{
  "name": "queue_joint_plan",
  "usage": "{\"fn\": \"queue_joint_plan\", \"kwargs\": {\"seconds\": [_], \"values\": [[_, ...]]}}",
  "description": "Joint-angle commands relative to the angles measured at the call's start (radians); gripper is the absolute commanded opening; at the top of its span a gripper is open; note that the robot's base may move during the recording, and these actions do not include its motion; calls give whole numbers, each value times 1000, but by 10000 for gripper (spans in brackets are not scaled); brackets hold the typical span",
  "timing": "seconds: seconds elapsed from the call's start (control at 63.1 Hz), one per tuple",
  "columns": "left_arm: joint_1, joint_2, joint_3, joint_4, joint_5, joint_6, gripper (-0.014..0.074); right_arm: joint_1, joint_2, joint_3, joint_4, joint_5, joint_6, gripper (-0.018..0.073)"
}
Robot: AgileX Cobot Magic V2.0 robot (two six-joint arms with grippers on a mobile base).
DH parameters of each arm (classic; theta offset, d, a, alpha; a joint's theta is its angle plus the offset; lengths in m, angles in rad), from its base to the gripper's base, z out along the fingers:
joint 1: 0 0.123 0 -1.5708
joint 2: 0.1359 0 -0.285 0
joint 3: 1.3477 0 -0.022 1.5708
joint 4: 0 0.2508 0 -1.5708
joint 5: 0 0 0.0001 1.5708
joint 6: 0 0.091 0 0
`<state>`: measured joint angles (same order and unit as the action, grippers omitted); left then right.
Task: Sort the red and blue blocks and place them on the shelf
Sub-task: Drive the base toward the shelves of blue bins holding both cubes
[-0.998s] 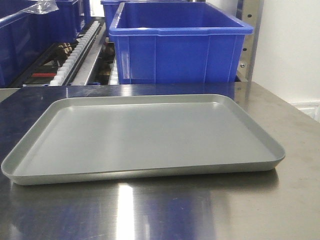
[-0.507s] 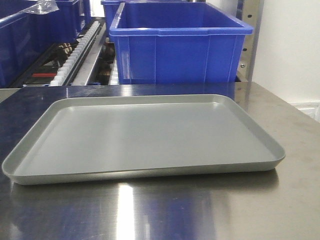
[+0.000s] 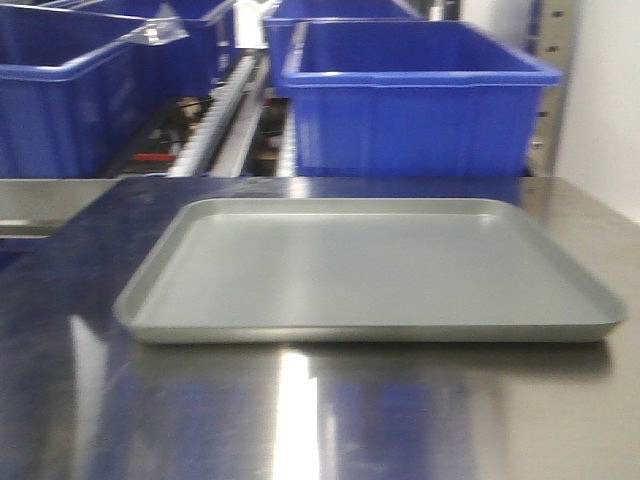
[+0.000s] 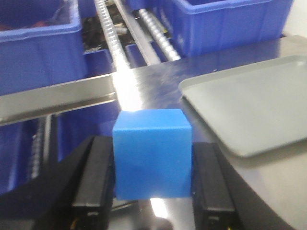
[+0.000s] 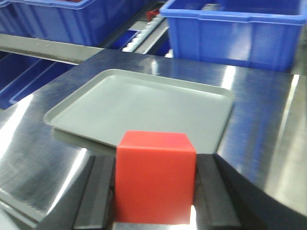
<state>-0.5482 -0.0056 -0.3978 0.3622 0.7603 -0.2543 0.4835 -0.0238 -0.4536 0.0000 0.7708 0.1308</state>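
In the left wrist view, my left gripper (image 4: 152,165) is shut on the blue block (image 4: 152,153), held above the steel table to the left of the grey tray (image 4: 249,103). My right gripper (image 5: 155,191) is shut on the red block (image 5: 155,177), held above the table at the near edge of the grey tray (image 5: 139,103). The shelf with its roller rails (image 3: 225,130) and blue bins (image 3: 415,105) stands behind the table. Neither gripper nor block shows in the front view.
The shallow grey tray (image 3: 370,270) lies bare on the reflective steel table (image 3: 300,410). Large blue bins (image 3: 60,100) stand at the back left, with a steel rail (image 4: 57,98) along the shelf edge. A white wall (image 3: 600,100) is at the right.
The front view has shifted: tray and bins now appear further right and slightly smaller, with more of the left bins in view. The picture is blurred by motion.
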Motion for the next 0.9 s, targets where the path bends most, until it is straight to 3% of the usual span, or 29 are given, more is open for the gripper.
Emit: {"fn": "queue_joint_plan", "kwargs": {"seconds": [0.0,0.887], "values": [[-3,-17,-26,10,-86,-4,281,-3,-2,-24,0,-92,-11,287],[-3,-17,-26,12,-86,-4,281,-3,-2,-24,0,-93,-11,287]]}}
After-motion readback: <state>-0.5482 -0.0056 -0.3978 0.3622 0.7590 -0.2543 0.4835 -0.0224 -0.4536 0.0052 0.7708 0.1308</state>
